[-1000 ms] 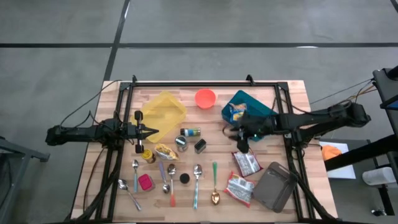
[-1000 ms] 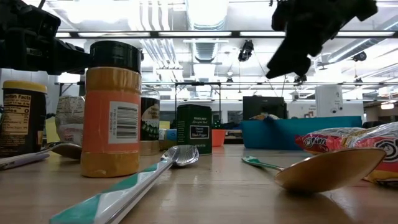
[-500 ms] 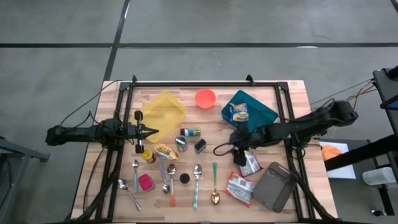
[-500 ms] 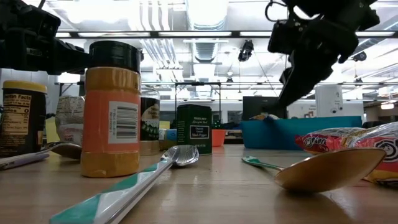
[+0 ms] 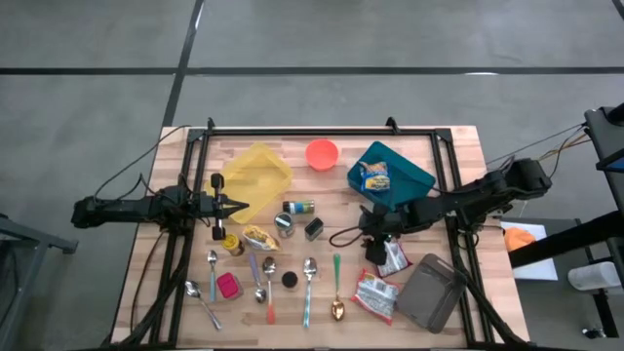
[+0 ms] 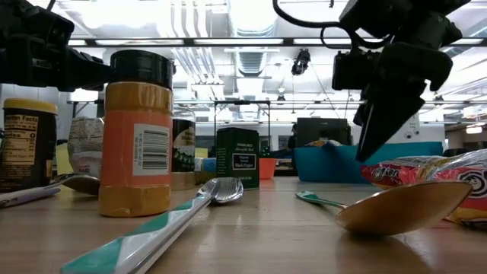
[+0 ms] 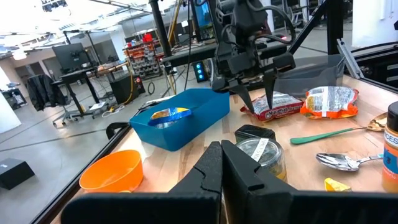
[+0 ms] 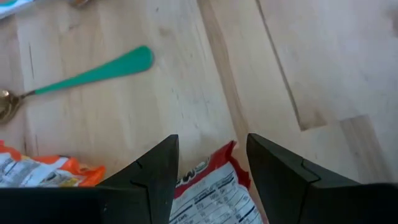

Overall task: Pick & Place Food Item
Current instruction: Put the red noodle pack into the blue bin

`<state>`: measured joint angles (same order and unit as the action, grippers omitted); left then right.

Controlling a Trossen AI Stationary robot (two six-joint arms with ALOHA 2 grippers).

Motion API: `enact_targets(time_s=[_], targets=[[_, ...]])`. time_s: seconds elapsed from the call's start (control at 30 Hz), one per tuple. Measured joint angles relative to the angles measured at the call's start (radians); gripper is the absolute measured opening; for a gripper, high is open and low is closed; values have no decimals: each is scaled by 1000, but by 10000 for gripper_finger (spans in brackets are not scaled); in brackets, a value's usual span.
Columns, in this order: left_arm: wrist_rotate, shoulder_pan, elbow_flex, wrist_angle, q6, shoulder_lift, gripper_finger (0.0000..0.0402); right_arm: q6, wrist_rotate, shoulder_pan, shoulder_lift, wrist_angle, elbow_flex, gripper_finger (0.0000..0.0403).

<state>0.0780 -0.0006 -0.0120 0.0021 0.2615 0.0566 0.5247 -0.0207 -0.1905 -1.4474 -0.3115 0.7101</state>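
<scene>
Straddling crinkly foil snack packet (image 8: 211, 186), right gripper (image 8: 208, 165) half-open, empty, above wood-grain table (image 8: 155, 81).

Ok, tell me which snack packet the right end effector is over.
The upper packet, nearer the blue bin. The right end effector straddles its end, fingers open; the other packet lies apart beside the grey tray.

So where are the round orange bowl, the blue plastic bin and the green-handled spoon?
Round orange bowl (image 5: 322, 153), high view, its middle.
Blue plastic bin (image 5: 417, 177), high view, bare floor.
Green-handled spoon (image 8: 93, 71), right wrist view, its handle.
</scene>
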Motion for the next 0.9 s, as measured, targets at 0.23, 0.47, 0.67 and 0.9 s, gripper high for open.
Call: enact_targets(time_s=[0.23, 0.47, 0.67, 0.9], targets=[[0, 0, 0, 0, 0, 0, 0, 0, 3, 0, -16, -9, 0, 188], [0, 0, 0, 0, 0, 0, 0, -4, 25, 1, -70, -12, 1, 188], [0, 0, 0, 0, 0, 0, 0, -10, 29, 1, -100, -15, 1, 188], [0, 0, 0, 0, 0, 0, 0, -12, 30, 1, -106, -22, 1, 163]])
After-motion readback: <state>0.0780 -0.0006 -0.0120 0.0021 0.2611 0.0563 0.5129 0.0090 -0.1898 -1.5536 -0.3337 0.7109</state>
